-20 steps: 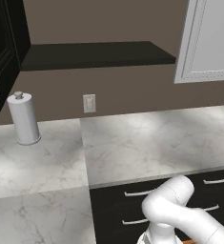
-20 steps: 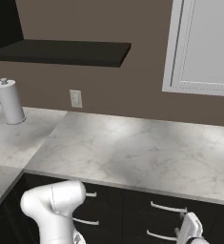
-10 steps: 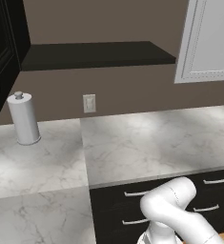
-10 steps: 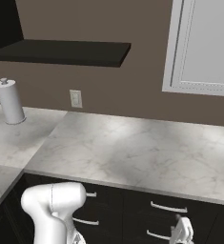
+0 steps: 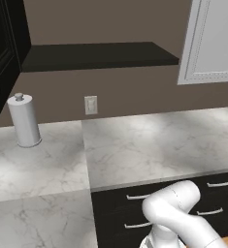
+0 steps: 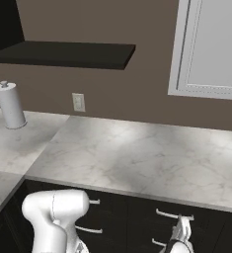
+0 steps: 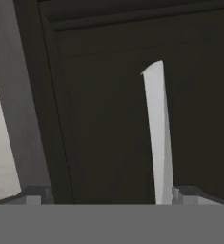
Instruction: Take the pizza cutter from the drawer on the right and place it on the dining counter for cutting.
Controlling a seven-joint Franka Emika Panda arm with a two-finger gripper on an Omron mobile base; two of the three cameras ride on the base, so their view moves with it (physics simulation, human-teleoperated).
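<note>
Your gripper (image 7: 108, 193) sits close against a black drawer front (image 7: 108, 119), its fingertips (image 7: 37, 194) spread wide, with the silver bar handle (image 7: 156, 138) just inside the tip on one side and nothing pinched between them. In the right base view the hand hangs low beside the near right drawer pulls under the marble worktop (image 6: 147, 158). Since the handle lies off-centre, closing now risks clipping it with one finger and slipping off when you pull. The pizza cutter is presumably inside this shut drawer; I cannot confirm which drawer holds it.
</note>
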